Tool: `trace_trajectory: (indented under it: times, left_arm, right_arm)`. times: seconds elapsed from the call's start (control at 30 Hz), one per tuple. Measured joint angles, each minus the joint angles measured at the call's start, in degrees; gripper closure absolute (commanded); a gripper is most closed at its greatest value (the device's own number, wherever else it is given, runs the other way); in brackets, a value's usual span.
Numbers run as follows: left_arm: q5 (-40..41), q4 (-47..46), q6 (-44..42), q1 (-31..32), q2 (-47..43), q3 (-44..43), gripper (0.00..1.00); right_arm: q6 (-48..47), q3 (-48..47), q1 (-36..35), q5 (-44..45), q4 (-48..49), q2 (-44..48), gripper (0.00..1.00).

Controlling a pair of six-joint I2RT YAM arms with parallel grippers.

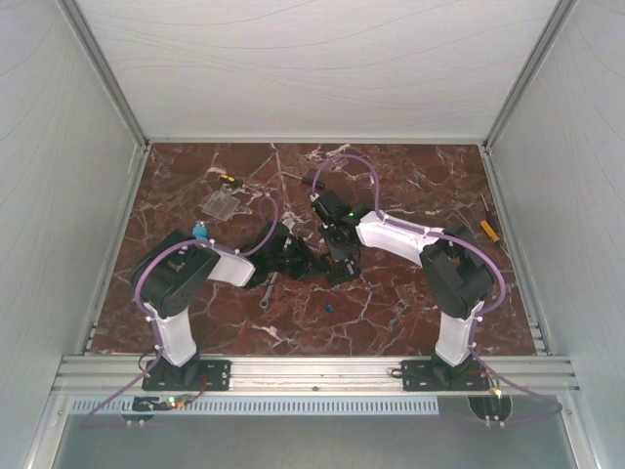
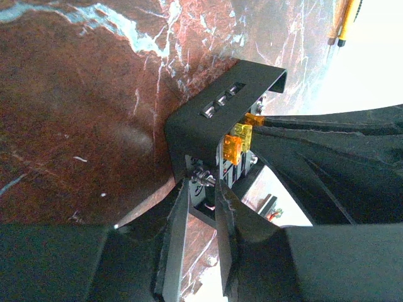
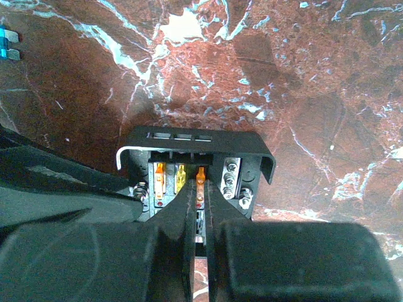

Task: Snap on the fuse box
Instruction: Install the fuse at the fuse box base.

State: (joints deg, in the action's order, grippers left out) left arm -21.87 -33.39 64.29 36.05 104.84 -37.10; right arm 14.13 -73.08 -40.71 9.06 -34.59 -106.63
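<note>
Premises are presenting as a laboratory robot test cell. White panel walls (image 1: 59,195) and aluminium framing (image 1: 105,73) are enclosing a marble-patterned tabletop (image 1: 391,293). An aluminium rail (image 1: 312,371) is carrying two bolted arm bases (image 1: 186,374). Purple cables (image 1: 366,176) are trailing; a screwdriver (image 1: 489,231) and wrench (image 1: 267,292) are lying loose.

fuse box (image 3: 195,141) mid-table, cover (image 1: 223,203) behind it leftward, screwdriver (image 1: 488,231) far right
</note>
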Motion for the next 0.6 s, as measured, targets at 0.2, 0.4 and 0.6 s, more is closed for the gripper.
trace_trajectory:
  times: [0.2,0.4,0.6]
  left_arm:
    - [0.0,0.0,0.0,0.0,0.0,0.0,0.78]
    - [-0.02,0.0,0.0,0.02,0.0,0.0,0.78]
    - [0.31,0.39,0.0,0.17,-0.35,0.02,0.78]
  right_arm:
    - [-0.37,-0.44,-0.33,0.37,-0.59,-0.7,1.0]
    - [-0.31,1.68,-0.68,0.79,1.49,1.68,0.94]
    - [0.11,2.14,-0.63,-0.37,1.31,2.49,0.76]
